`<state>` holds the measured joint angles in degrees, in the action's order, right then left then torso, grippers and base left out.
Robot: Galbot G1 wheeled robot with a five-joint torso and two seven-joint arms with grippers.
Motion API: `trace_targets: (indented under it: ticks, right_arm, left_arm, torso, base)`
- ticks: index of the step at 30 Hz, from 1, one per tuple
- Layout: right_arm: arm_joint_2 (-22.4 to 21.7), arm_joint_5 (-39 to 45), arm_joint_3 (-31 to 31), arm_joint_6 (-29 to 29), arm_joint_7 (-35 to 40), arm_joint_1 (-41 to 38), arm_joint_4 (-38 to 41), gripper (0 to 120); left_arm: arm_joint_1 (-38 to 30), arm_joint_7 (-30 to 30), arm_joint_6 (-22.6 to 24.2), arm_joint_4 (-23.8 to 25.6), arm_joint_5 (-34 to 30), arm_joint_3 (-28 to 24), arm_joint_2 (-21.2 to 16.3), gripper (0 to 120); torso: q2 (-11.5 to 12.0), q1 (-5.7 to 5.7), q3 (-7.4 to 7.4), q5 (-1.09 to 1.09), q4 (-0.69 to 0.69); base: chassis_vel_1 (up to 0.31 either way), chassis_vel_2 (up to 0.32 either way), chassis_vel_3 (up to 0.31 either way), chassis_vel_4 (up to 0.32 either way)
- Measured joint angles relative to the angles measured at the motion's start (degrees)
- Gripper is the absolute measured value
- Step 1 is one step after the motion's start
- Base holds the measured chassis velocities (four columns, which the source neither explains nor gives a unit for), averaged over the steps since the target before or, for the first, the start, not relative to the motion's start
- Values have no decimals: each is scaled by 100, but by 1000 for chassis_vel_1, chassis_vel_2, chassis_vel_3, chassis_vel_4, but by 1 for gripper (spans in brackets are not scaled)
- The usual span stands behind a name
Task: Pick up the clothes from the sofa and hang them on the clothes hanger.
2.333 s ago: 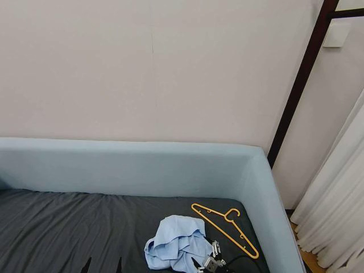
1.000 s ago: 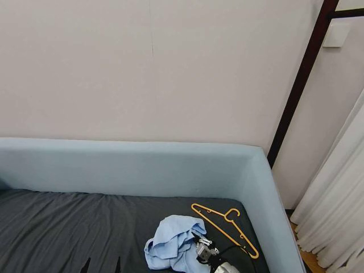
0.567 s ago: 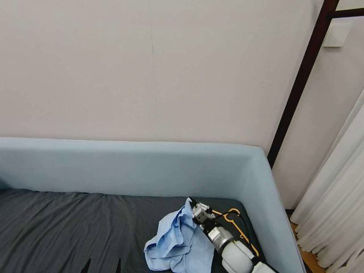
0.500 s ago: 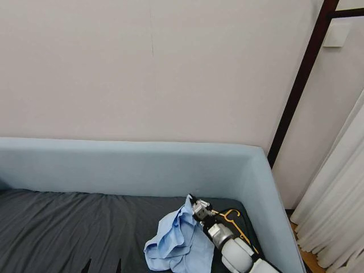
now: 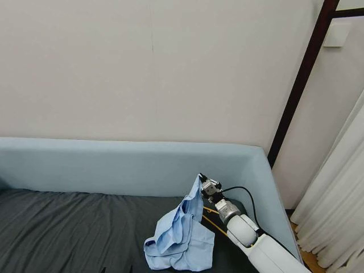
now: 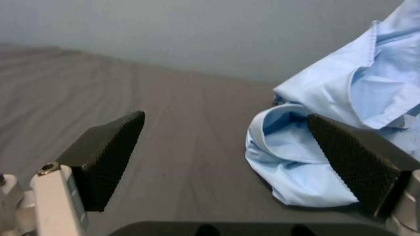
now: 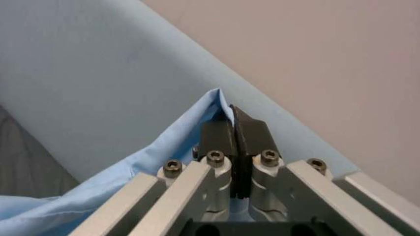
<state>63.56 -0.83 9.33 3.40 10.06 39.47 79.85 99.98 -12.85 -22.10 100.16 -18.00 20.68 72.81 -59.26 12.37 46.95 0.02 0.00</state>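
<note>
A light blue shirt [image 5: 182, 236] lies crumpled on the dark sofa seat [image 5: 68, 227], with one corner pulled up into a peak. My right gripper [image 5: 204, 185] is shut on that raised corner, above the seat and in front of the backrest; the right wrist view shows the shirt [image 7: 131, 162] pinched in the right gripper [image 7: 232, 129]. An orange hanger [image 5: 211, 211] lies flat behind the arm, mostly hidden. My left gripper [image 6: 229, 157] stands open low over the seat, with the shirt [image 6: 341, 132] a short way beyond its fingers.
The pale blue backrest [image 5: 114, 165] and side arm [image 5: 267, 193] of the sofa wall in the seat. A dark wooden pole [image 5: 298, 85] stands against the wall at the right, with white curtains [image 5: 341, 205] beside it.
My right gripper closed on the shirt and rose with it toward the backrest, drawing one corner up into a peak. The arm now covers most of the hanger.
</note>
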Motion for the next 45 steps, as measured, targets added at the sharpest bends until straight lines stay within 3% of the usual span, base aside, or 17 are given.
trace_targets:
  ticks: [16,25,28,35,41,45]
  right_arm:
    - [-419,-80,-837,-25,165,429,-480,0]
    - [-450,-82,-1224,-289,263,717,-646,0]
    - [-662,-76,-1286,-426,-34,1106,-399,1]
    - [-980,-238,-1771,-484,-261,2118,232,29]
    - [-1203,-239,-2185,-458,-359,2890,816,45]
    - [-1281,-221,-2565,-285,-465,3572,1277,63]
  left_arm:
    - [-1029,-71,774,-475,-1079,-634,-12,95]
    - [-1359,-113,936,-640,-1135,-851,-2,95]
    - [-1264,-114,934,-583,-1117,-817,-19,95]
    - [-668,-74,761,-279,-1112,-493,-155,95]
    - [-313,-42,586,-112,-1059,-273,-182,95]
    - [-73,-31,394,4,-933,-111,-180,95]
  torso:
    - [0,0,0,1,0]
    - [0,0,0,0,1]
    - [0,0,0,-1,0]
    - [-1,-1,-1,0,0]
    - [-1,-1,-1,0,-1]
    - [-1,-1,-1,-1,0]
  base:
    - [0,0,0,0]
    - [0,0,0,0]
    - [0,0,0,0]
    - [0,0,0,0]
    - [0,0,0,0]
    - [0,0,0,0]
